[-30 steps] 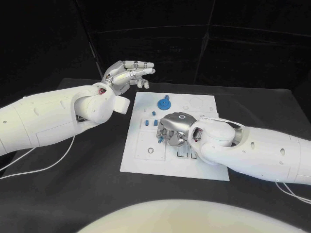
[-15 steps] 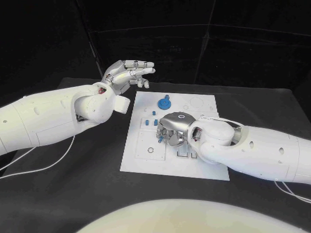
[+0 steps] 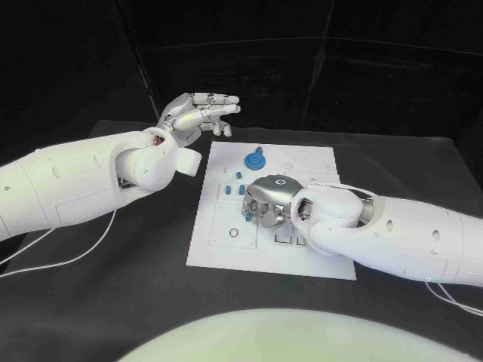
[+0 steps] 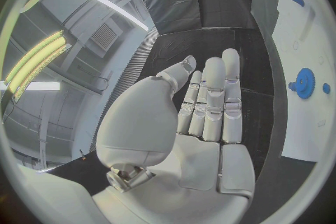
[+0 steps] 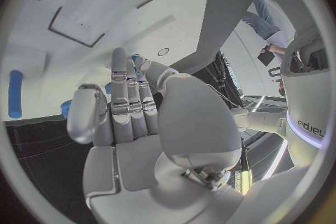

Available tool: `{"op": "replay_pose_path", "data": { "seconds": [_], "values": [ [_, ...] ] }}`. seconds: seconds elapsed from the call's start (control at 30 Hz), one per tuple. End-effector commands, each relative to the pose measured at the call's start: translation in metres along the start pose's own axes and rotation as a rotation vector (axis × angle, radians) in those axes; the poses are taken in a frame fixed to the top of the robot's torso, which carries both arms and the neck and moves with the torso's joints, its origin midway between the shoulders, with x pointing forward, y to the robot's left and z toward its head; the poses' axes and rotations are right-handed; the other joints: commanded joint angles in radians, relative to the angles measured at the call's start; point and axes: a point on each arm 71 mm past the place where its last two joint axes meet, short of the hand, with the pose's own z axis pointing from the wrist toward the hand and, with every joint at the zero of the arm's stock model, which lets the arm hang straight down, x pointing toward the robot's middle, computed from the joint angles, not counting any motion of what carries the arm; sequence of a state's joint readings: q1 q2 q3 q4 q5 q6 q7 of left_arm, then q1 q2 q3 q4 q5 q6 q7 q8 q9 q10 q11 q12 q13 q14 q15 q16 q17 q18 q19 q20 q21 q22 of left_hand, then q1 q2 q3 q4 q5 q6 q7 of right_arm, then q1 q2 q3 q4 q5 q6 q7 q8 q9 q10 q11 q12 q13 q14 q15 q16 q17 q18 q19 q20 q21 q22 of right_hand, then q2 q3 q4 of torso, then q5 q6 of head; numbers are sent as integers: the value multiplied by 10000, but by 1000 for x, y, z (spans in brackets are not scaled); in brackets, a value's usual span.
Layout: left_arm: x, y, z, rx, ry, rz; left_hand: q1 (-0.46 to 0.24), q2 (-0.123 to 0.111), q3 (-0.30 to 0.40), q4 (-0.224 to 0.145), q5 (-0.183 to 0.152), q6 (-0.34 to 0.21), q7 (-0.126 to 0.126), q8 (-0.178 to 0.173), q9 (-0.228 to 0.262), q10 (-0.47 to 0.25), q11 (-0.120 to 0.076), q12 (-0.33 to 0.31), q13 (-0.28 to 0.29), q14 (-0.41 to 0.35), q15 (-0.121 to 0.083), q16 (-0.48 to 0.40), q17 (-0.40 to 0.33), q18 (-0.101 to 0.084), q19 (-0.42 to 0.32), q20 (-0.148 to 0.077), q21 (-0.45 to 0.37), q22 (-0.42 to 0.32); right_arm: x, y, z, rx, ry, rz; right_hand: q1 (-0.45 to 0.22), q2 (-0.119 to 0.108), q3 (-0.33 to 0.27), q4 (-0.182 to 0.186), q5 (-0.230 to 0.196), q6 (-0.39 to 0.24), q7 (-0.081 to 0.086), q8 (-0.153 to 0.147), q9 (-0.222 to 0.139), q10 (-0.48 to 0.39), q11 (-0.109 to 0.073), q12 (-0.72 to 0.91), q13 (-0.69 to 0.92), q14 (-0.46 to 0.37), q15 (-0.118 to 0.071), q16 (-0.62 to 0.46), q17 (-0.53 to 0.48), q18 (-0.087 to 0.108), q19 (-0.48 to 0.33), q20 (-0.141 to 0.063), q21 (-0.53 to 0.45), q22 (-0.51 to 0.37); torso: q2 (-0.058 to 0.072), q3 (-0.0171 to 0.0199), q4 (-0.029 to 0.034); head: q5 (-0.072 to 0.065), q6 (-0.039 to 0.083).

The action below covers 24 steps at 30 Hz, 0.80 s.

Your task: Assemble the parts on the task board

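Left robot hand (image 3: 199, 113) hovers raised beyond the far-left corner of the flat white task board (image 3: 226, 249) on the black counter (image 3: 111, 302), fingers extended, holding nothing. Right robot hand (image 3: 266, 200) lies knuckles-up over the board's middle, fingers curled down; any grip is hidden. Round blue gear part (image 3: 255, 161) stands near the far edge.

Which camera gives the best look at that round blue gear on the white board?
The left wrist view: the blue gear shows unobstructed, its toothed rim clear, on the task board. The head view shows it smaller, near the board's far end. I cannot pick it out in the right wrist view.
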<state>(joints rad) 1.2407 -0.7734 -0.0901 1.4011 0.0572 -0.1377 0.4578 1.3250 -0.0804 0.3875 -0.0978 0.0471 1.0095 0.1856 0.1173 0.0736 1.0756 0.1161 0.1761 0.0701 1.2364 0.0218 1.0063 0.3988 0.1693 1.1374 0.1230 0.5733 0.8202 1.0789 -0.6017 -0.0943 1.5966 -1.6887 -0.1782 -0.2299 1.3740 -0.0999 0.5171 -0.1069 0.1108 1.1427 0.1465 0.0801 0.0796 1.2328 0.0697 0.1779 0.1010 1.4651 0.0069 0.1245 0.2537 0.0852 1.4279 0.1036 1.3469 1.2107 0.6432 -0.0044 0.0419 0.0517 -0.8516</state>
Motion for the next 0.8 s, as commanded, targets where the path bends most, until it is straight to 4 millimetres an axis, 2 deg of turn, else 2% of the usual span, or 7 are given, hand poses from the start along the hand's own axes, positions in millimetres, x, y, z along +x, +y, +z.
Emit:
{"op": "replay_pose_path", "data": {
  "seconds": [0.03,0.63,0.8],
  "values": [
    [1,-2,0,126,63,-61,27,-24,-66,-20,37,-81,-1,24,-13,-87,9,31,-6,-27,53,-25,-10,121,-27,31,-51,-10,0,1,0,-43,-34,-75,-65,35,11,60,-24,45,12,13,14,55,31,-18,15,37,-69,-61,13,-81,24,-29,28,-14,3,-2,10,7,2],
    [1,-2,1,101,78,-68,27,-24,-66,-20,37,-81,-1,24,-13,-87,9,31,-6,-27,53,-25,-10,121,-27,31,-51,-10,0,1,0,-27,-133,-87,-67,38,8,62,-21,47,12,10,14,56,30,-20,18,38,-69,-63,15,-81,21,-29,29,-12,2,-3,3,12,-18],
    [1,-2,1,87,88,-73,34,-16,-76,-23,37,-83,-2,28,-12,-99,10,40,-5,-29,53,-22,-13,122,-27,33,-56,-13,1,0,1,98,-20,-157,-159,-34,-56,101,-74,-148,81,-120,-38,-109,93,-124,7,44,-35,-81,37,-62,-56,-9,-30,-106,7,-5,7,13,-26]
  ]
}}
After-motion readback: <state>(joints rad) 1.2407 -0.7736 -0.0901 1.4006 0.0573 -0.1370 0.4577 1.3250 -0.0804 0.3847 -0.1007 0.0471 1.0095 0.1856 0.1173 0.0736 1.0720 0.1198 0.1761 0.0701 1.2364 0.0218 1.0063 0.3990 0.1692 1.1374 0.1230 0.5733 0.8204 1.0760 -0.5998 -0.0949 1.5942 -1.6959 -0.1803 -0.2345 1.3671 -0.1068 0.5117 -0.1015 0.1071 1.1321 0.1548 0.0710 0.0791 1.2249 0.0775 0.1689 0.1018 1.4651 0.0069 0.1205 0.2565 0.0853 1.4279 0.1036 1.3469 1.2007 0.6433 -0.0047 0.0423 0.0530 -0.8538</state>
